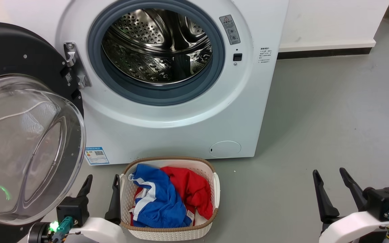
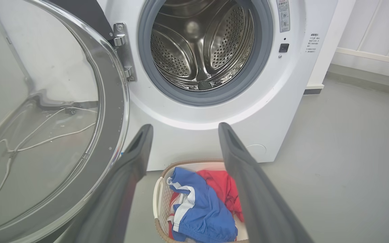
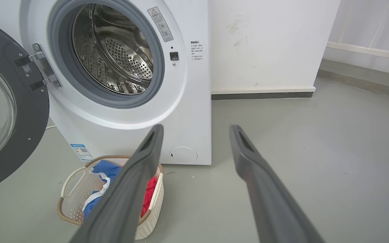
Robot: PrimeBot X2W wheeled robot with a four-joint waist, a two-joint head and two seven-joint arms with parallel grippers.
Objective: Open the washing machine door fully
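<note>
The door (image 1: 25, 135) hangs on its hinge (image 1: 74, 64) at the left of the machine (image 1: 181, 125). It is swung well clear of the drum (image 1: 157, 44) mouth, its glass bowl bulging toward the robot. The left jaws are released and empty, low beside the door's lower edge and just left of the basket (image 1: 216, 189). The right jaws are likewise spread and hold nothing, well apart over the floor (image 1: 316, 118).

The door looks well past square to the machine's front, so it is probably fully open. The best finish, I judge, is to leave the door as it stands, with no further push, and draw the arms back. Keep off the glass, and keep the arm clear of the basket.
</note>
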